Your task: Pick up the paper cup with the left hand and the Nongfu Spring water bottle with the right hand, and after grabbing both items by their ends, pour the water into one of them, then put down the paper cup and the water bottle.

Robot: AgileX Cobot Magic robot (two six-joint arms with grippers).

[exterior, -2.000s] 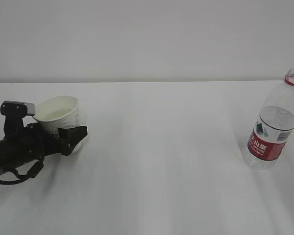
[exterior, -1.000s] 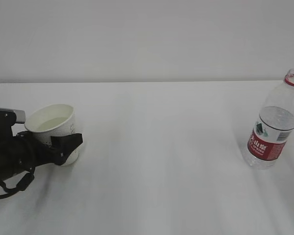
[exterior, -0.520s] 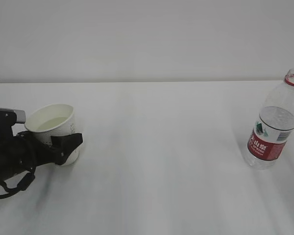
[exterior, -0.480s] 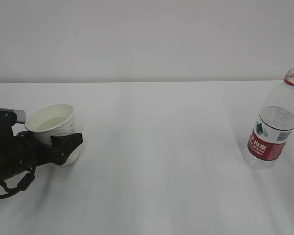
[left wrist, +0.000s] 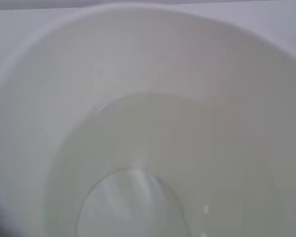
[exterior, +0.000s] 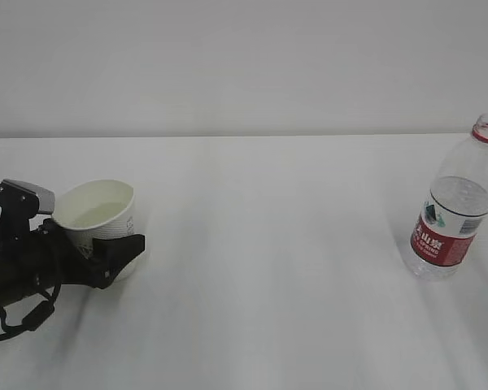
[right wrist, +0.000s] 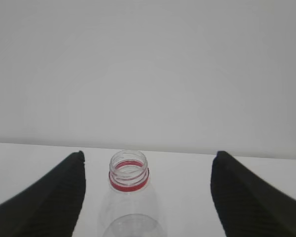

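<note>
1. The left hand (exterior: 106, 244) is gripping the tilted paper cup (exterior: 98, 215) at the table's (exterior: 268, 268) left side.
2. The right hand (right wrist: 147, 197) is spread wide, with the uncapped Nongfu Spring water bottle (exterior: 455, 211) standing upright at far right.

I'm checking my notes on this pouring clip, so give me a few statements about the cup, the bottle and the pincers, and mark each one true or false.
1. The paper cup holds water. True.
2. The water bottle wears a cap. False: its red-ringed mouth is open.
3. The left pincer is at the cup. True.
4. The bottle lies on its side. False: it stands upright.
5. The right pincer is clamped on the bottle. False: its fingers stand wide of the neck.
</note>
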